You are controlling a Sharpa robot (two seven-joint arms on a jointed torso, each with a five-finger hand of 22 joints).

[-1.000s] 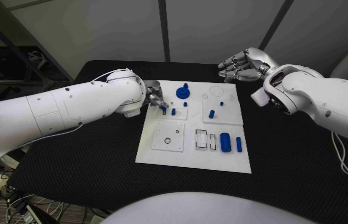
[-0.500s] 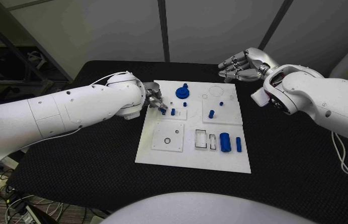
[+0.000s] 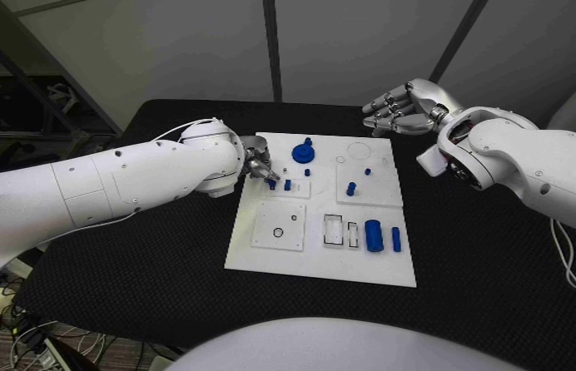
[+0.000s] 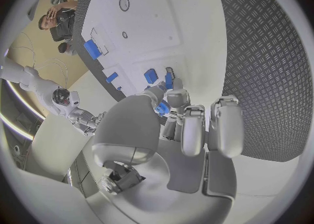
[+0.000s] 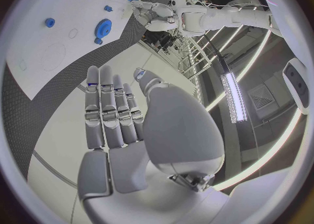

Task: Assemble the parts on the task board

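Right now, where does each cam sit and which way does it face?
Head view: on the head, looking down at the task board; both white arms enter.
Left wrist view: behind the left hand, facing the board's blue pegs past its fingers.
Right wrist view: behind the right hand, facing the board's far end.
Shared: head and right wrist views both show the blue gear.

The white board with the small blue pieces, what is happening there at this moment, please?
The robot is assembling parts on the task board. Its left hand is at the board's left edge, fingers on a small blue peg beside another peg standing in an oblong plate. The right hand hangs over the table behind the board's far right corner, fingers apart, holding nothing. A blue gear, a blue cylinder and a thinner blue bar wait on the board.
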